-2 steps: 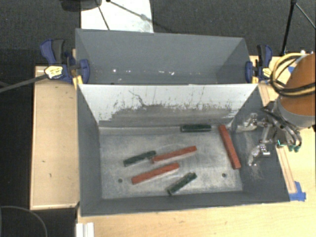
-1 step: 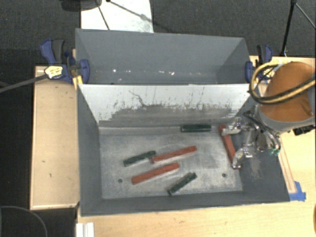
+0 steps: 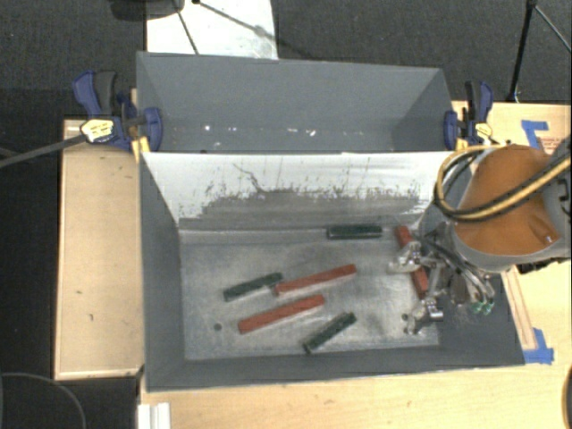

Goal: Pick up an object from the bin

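Observation:
My gripper is low at the right end of the bin, its two metal fingers spread apart and open. A short red stick lies at the bin's right rear and runs down under the upper finger. Its lower end shows in the gap between the fingers. I cannot tell whether the fingers touch it. A dark green stick lies along the back of the floor, just left of the red stick.
Left of the gripper, mid-floor, lie a dark green stick and a red stick end to end, another red stick and another dark green stick. The arm's orange cover and cables hang over the bin's right wall.

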Controlling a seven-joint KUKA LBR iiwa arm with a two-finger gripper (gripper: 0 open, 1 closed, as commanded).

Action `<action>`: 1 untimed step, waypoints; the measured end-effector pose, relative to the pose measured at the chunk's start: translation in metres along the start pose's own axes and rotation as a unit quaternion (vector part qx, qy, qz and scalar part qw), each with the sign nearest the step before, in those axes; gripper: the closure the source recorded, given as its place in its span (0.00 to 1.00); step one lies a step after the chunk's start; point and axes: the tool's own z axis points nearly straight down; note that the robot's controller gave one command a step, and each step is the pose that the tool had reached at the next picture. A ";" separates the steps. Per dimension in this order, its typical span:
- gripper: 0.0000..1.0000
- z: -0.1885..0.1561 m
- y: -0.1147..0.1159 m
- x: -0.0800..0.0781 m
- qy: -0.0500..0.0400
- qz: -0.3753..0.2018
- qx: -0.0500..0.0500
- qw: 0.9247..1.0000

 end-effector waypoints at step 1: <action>0.00 0.021 0.019 0.007 -0.009 -0.010 0.002 1.000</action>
